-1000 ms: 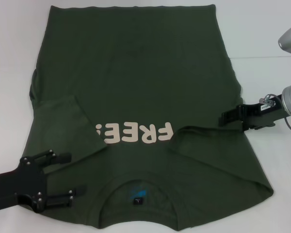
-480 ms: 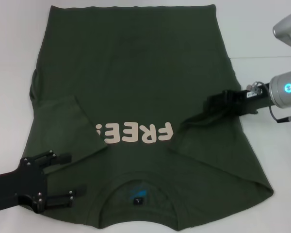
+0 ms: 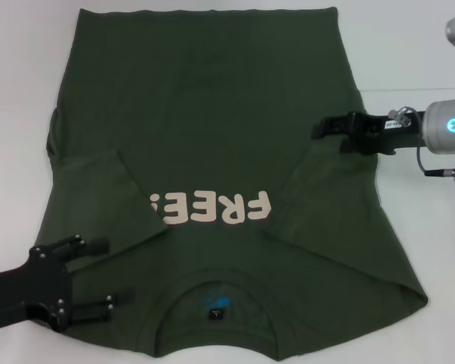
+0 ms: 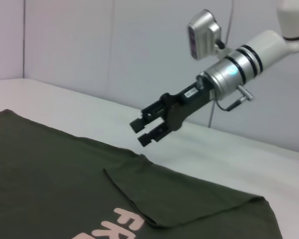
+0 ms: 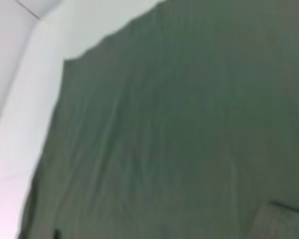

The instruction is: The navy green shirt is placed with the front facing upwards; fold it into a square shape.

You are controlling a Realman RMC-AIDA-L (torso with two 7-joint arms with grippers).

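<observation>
Olive-green cotton, the short-sleeved navy green shirt (image 3: 212,152) lies spread face-up on the white worktop (image 3: 409,61), its long axis running away from the robot: neck opening at the near edge, hem at the far edge. Both sleeves lie folded in over the chest, flanking the cream "FREE!" print (image 3: 212,208). The right claw (image 3: 322,127) hangs above the shirt's right edge beside that folded sleeve, fingers slightly spread and holding nothing. The left claw (image 3: 110,271) sits low by the near left shoulder, spread wide, empty. Judging by position, each side edge lies nearest its own arm.
</observation>
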